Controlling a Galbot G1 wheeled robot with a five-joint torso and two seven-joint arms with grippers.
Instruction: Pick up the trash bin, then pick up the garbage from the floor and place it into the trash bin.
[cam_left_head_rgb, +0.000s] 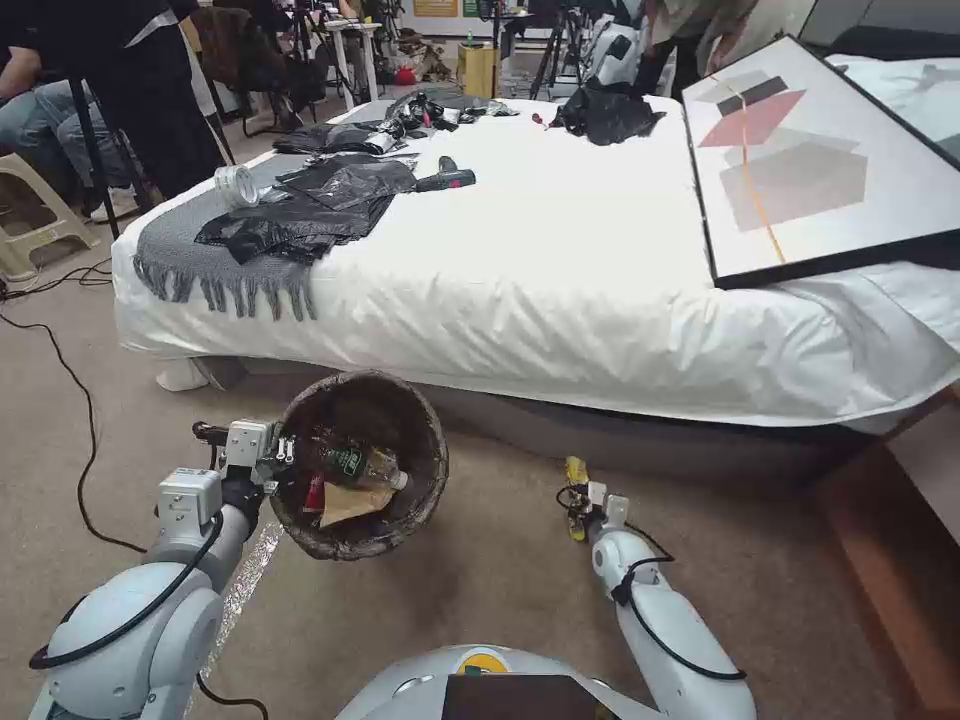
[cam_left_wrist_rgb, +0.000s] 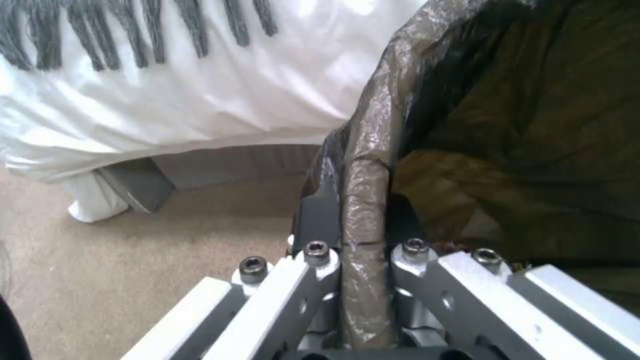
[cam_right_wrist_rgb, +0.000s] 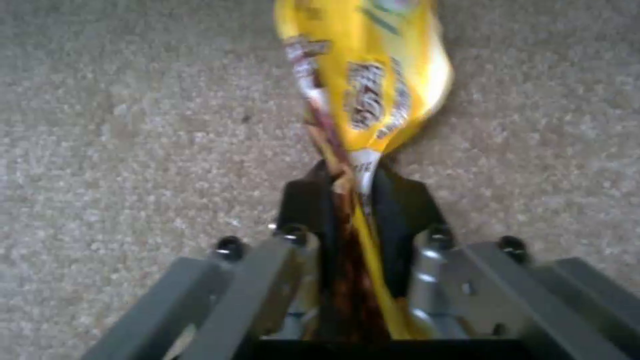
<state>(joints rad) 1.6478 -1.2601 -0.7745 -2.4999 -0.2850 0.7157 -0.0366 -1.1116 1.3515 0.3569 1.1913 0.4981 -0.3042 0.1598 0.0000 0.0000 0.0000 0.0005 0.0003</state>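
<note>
The trash bin (cam_left_head_rgb: 420, 440), round and lined with a crinkled dark bag, hangs above the floor (cam_left_head_rgb: 480, 590) in front of the bed. My left gripper (cam_left_head_rgb: 283, 462) is shut on its near-left rim (cam_left_wrist_rgb: 363, 200), one finger inside and one outside. Inside lie a green-labelled bottle (cam_left_head_rgb: 355, 464), a brown paper scrap (cam_left_head_rgb: 350, 503) and a red piece. To the right, low over the carpet, my right gripper (cam_left_head_rgb: 577, 503) is shut on a yellow snack wrapper (cam_right_wrist_rgb: 373, 85), a piece of the garbage, which sticks out past the fingertips.
A bed (cam_left_head_rgb: 560, 290) with a white sheet runs across just behind the bin, carrying black bags (cam_left_head_rgb: 310, 210), a grey fringed throw (cam_left_head_rgb: 190, 250) and a framed picture (cam_left_head_rgb: 810, 160). A black cable (cam_left_head_rgb: 85, 430) trails on the carpet at left. A wooden ledge (cam_left_head_rgb: 900, 560) stands right.
</note>
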